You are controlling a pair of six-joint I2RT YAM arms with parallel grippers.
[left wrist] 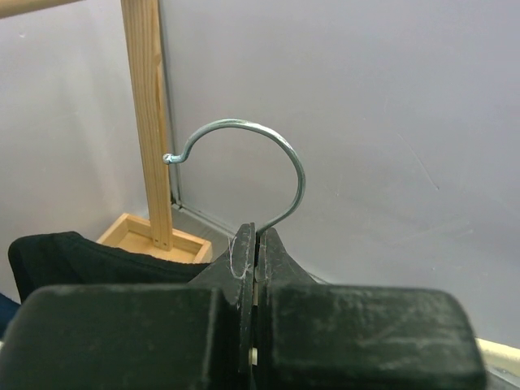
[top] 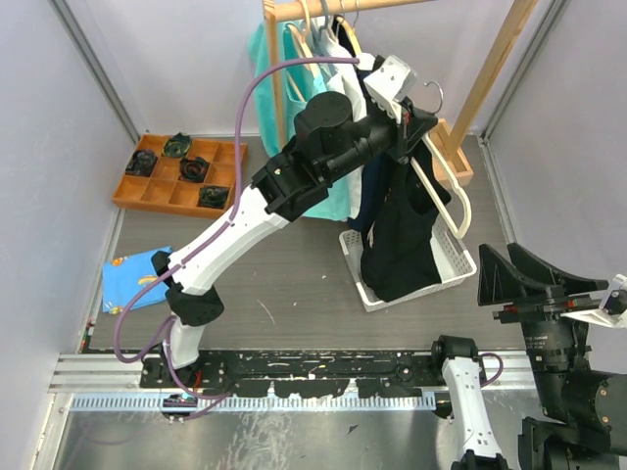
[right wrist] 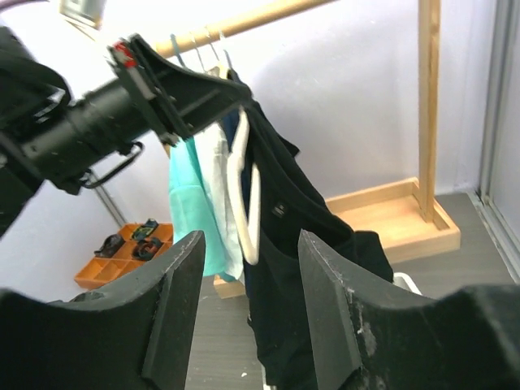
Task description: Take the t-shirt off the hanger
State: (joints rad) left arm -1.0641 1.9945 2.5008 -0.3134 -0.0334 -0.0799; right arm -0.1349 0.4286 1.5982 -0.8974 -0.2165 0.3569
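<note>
Left gripper [top: 407, 116] holds the hanger [top: 457, 201] up by its hook, with the black t-shirt [top: 402, 235] still on it.

The left gripper's jaws are clamped tight on the neck of the metal hook [left wrist: 301, 175], just below its curve, and the hook is free of the wooden rail [top: 333, 8]. The t-shirt hangs from the cream hanger beside the other clothes [top: 265, 59] on the rail, and its lower part sags into the white basket [top: 456, 259] on the table. The right gripper [right wrist: 250, 268] is raised at the right, well apart from the t-shirt, its jaws partly spread with nothing between them. An orange tray [top: 147, 186] of small dark items lies at the far left.
</note>
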